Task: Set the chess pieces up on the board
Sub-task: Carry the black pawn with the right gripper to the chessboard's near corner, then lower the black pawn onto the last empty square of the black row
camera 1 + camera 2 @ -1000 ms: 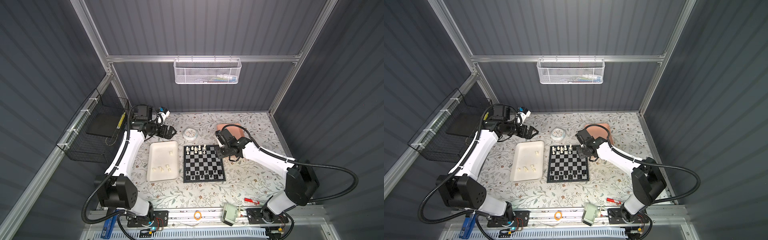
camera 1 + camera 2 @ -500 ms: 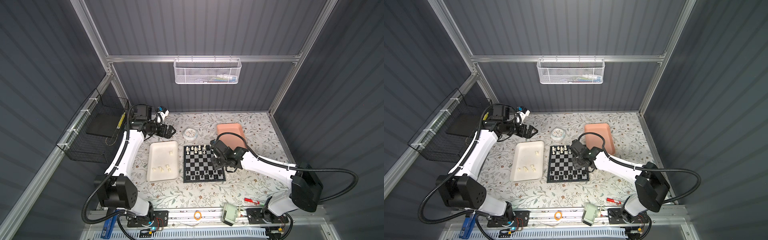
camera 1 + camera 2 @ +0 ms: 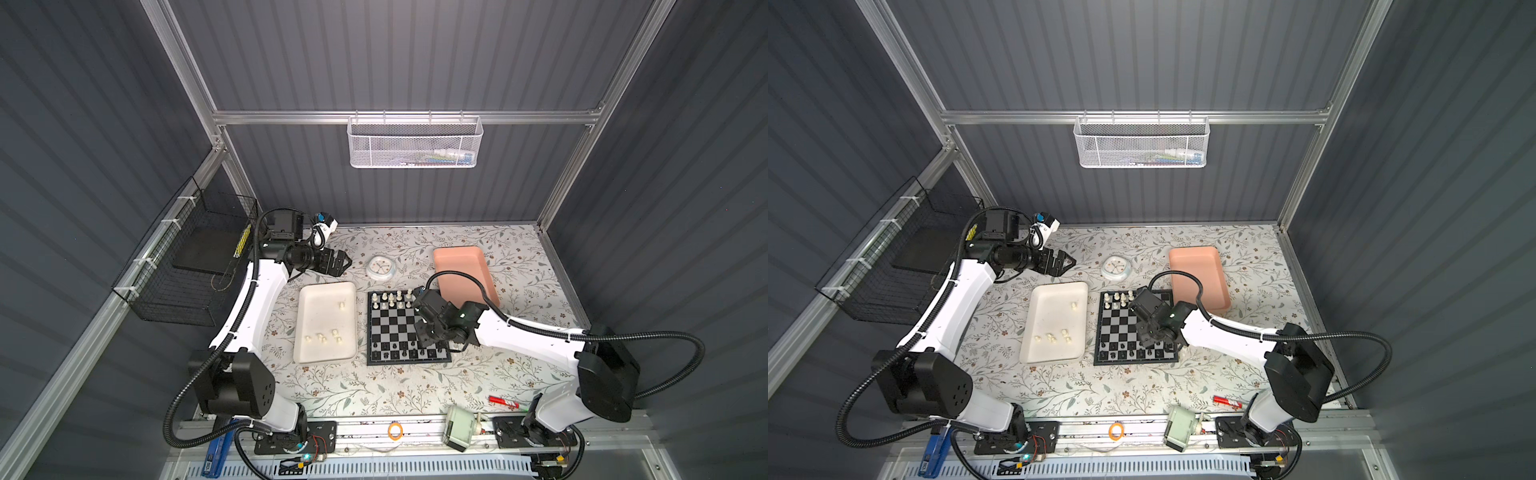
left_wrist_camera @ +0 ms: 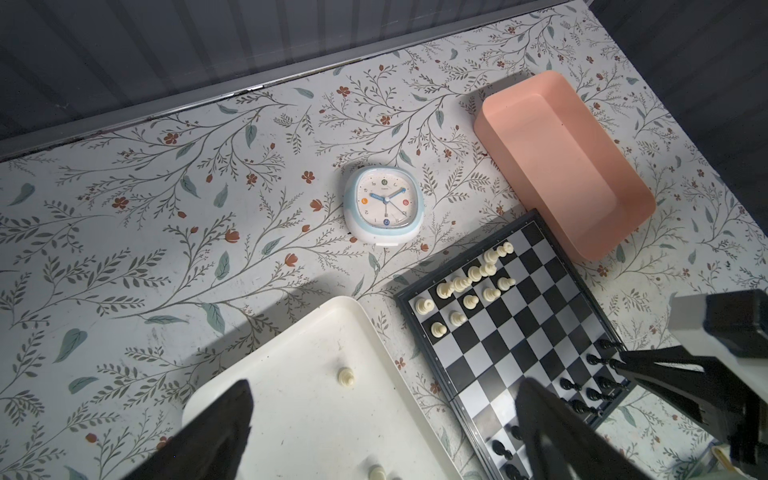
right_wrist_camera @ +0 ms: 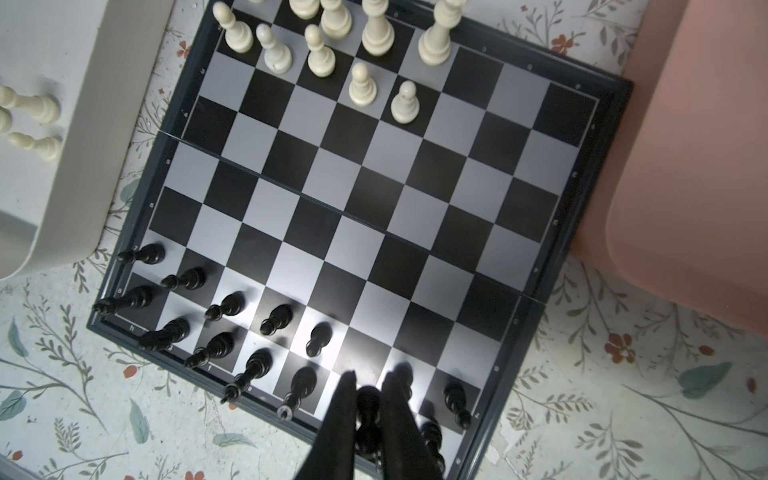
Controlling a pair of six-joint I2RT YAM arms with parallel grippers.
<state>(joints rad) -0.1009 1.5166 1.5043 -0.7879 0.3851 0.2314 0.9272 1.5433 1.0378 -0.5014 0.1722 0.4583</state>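
The board (image 3: 395,328) (image 5: 374,187) lies mid-table. Cream chess pieces (image 3: 390,300) (image 5: 332,37) stand in its far rows, black ones (image 3: 395,351) (image 5: 228,324) in its near rows. My right gripper (image 5: 369,380) (image 3: 426,338) hangs over the board's near right corner, shut on a black chess piece (image 5: 369,405) held upright between its fingers. Several loose cream pieces (image 3: 324,336) lie in the white tray (image 3: 320,307) to the left of the board. My left gripper (image 3: 347,262) (image 4: 384,388) is open and empty, raised behind the white tray's far end.
An empty pink tray (image 3: 461,270) touches the board's far right corner. A small clock (image 3: 380,267) (image 4: 384,203) lies behind the board. A red marker (image 3: 503,402) and a pale green device (image 3: 459,428) lie at the front edge. A black wire basket (image 3: 187,266) hangs on the left wall.
My right arm swung from the pink tray across to the near right part of the board, its gripper staying shut. The left arm has barely moved.
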